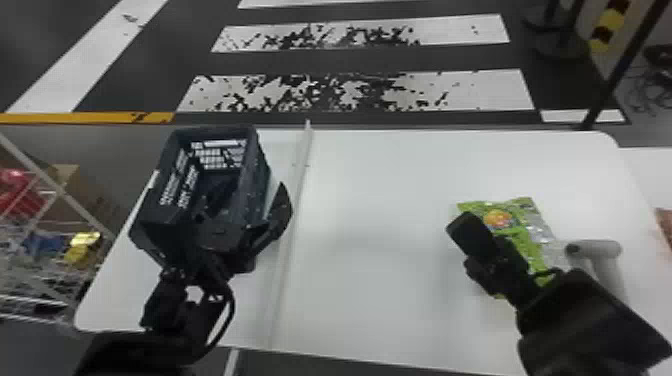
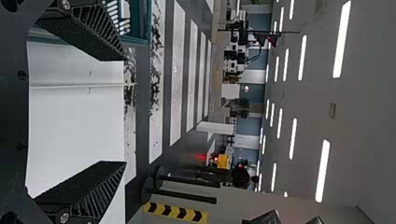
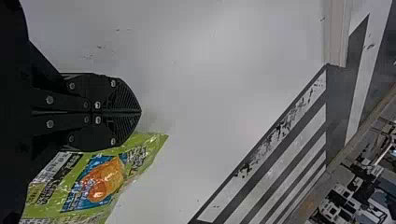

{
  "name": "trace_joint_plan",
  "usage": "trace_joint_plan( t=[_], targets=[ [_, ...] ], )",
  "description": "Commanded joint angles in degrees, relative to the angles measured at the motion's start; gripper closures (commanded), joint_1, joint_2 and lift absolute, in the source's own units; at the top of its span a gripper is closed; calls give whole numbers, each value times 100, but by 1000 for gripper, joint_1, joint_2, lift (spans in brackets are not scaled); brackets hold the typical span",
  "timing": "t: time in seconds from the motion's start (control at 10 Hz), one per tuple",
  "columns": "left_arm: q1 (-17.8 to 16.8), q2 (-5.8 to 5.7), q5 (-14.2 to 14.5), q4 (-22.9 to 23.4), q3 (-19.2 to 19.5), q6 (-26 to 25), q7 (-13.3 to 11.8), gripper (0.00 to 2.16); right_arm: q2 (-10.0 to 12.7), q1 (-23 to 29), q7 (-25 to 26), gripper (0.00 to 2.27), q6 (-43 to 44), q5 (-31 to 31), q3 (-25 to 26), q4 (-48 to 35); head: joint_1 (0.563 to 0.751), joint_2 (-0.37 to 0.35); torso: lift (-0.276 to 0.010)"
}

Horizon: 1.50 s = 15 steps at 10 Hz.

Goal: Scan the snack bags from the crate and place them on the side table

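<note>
The dark crate point(image 1: 172, 150) stands at the left of the white table; part of it, the crate point(image 2: 145, 23), shows beyond one finger in the left wrist view. Over the crate's near right part is my left gripper point(image 1: 245, 202), its fingers spread. In its wrist view the left gripper point(image 2: 125, 111) stands open with nothing held. A green snack bag point(image 1: 537, 225) lies on the right half of the table. My right gripper point(image 1: 465, 227) is over its left side. In the right wrist view the right gripper point(image 3: 140, 112) is shut, beside the snack bag point(image 3: 105, 179). A grey handheld scanner point(image 1: 595, 248) stands right of the bag.
A raised pale strip point(image 1: 295, 200) runs across the white table point(image 1: 375, 200) just right of the crate. At the left is a wire rack point(image 1: 47, 205) with red, blue and yellow packages. Another white surface point(image 1: 645, 172) adjoins at the far right, with a reddish item at its edge.
</note>
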State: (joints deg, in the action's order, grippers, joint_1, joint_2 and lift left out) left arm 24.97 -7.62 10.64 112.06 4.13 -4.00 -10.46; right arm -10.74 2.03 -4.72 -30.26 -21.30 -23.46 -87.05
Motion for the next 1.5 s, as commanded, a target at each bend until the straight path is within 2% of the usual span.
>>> trace_joint_plan(
  t=[0.0,0.3,0.6,0.8,0.9,1.1,1.2,1.3,1.4],
  targets=[
    [16,-20,8,9,-9,0,0,80,63,-1,41,2263,-11,3,26,4,695,118,-50],
    [-10,-99,78,26,-61,-35,0,80,186,-10,217,2263,24,56,105,21,695,116,-50],
    [-1,-196,149,18,-61,-18,0,83,283,-273,384,2263,6,-32,105,443,695,109,-50],
    [-1,-213,166,9,-44,-18,0,83,283,-282,595,2263,24,-146,70,487,695,102,-50],
    [-1,-213,175,9,-44,0,0,83,274,-142,604,2263,41,-155,105,302,695,99,-50],
    [-10,-204,184,-26,-53,0,0,83,248,430,595,2260,59,-41,281,-814,695,104,-50],
    [-10,-204,184,-18,-53,0,0,83,239,693,595,2064,-11,170,527,-1473,695,112,-50],
    [-10,-204,175,-18,-53,0,0,83,230,869,569,1524,-504,495,905,-2044,695,113,-50],
    [-10,-204,184,-18,-53,18,9,83,204,1027,560,653,-750,601,1247,-2431,695,103,-50]
  ],
)
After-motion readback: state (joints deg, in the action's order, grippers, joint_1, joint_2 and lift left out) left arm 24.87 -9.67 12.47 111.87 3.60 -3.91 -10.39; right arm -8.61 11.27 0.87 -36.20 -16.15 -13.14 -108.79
